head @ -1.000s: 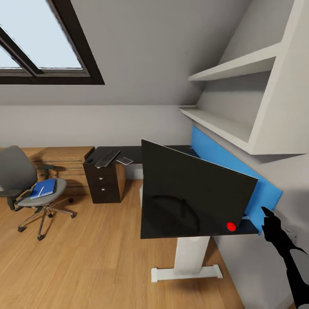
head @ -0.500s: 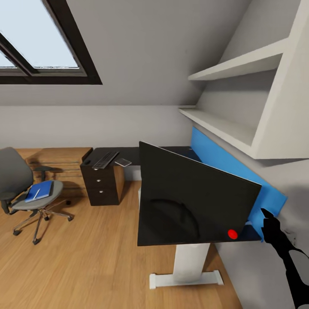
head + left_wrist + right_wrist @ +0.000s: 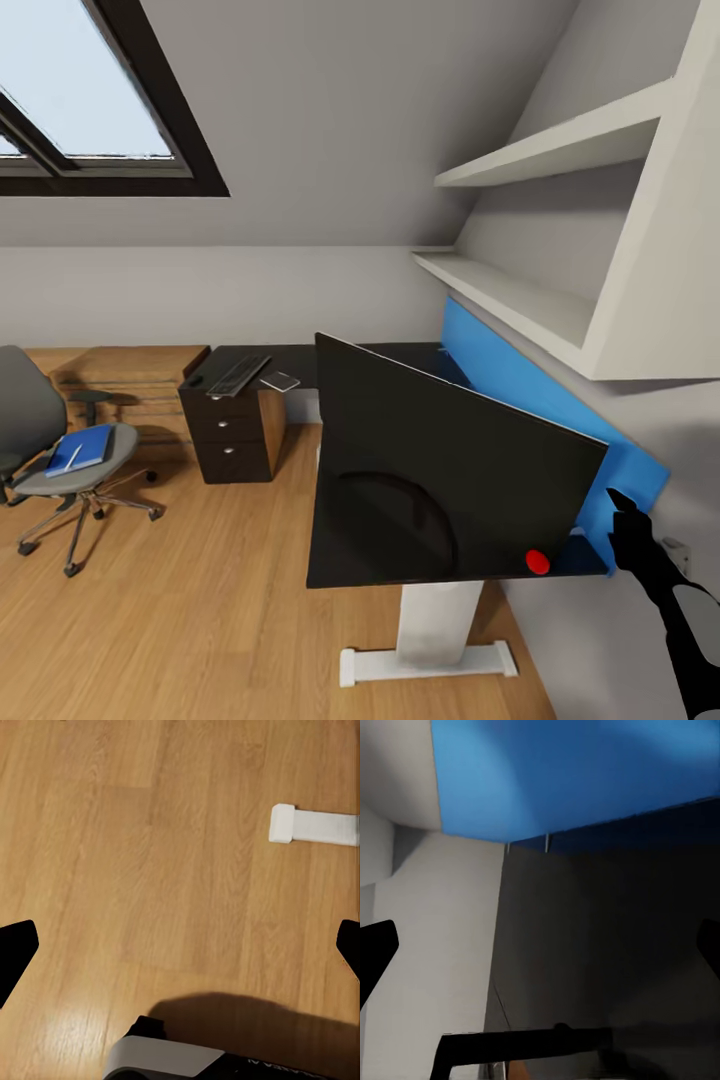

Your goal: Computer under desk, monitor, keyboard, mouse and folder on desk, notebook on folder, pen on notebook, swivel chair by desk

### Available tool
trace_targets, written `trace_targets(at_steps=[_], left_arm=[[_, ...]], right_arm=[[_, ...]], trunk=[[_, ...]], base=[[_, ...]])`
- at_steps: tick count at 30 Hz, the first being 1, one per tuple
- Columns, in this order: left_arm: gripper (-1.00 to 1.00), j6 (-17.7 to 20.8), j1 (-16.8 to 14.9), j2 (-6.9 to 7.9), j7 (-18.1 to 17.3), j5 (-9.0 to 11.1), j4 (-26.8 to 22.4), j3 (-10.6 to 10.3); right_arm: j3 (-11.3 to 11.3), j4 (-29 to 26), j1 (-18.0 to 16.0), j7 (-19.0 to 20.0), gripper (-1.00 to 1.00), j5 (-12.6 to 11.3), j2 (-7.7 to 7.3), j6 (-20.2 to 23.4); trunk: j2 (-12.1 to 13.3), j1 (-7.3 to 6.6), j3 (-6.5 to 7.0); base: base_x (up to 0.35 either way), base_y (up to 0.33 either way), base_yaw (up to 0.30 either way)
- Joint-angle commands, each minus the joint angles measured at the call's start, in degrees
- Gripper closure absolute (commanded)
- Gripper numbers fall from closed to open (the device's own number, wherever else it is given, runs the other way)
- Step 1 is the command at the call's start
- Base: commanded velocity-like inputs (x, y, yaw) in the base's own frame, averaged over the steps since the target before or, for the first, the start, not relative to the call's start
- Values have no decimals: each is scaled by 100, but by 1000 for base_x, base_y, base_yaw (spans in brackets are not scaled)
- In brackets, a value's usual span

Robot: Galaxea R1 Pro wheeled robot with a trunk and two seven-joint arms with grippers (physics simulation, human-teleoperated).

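The monitor (image 3: 450, 470) stands on the near wing of the desk (image 3: 395, 352), its black screen facing me, red dot at a lower corner. The keyboard (image 3: 238, 375) lies on the far wing above the drawers, with a small flat grey item (image 3: 280, 380) beside it. At the left edge the swivel chair (image 3: 30, 420) carries the blue folder (image 3: 80, 449) on its seat, a thin pale stroke across it. My right gripper (image 3: 622, 512) (image 3: 540, 952) is open beside the blue back panel (image 3: 570, 772). My left gripper (image 3: 180, 952) hangs open over the floor. The computer is out of view.
A low light-wood cabinet (image 3: 125, 372) stands against the far wall between chair and desk. White wall shelves (image 3: 520, 290) overhang the desk's near wing. The desk's white foot (image 3: 425, 662) (image 3: 315, 825) rests on the wooden floor (image 3: 200, 590). A skylight (image 3: 80, 110) is upper left.
The whole head view has slid left and the monitor looms slightly larger, so the camera has moved. The chair now sits partly off the left edge. Nothing on desk or chair has moved.
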Motion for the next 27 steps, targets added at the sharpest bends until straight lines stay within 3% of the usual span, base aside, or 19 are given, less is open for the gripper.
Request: trace_targets(at_steps=[1, 27], left_arm=[[-100, -30, -8, 2, 28, 55, -1, -49], [-100, -38, -4, 2, 28, 58, 6, -48]], right_arm=[[-14, 2, -6, 13, -100, -28, 3, 35], [50, 135, -6, 21, -100, -37, 1, 267]], trunk=[[-13, 4, -13], [-13, 4, -13]], base=[[60, -55, 0], [67, 9, 0]])
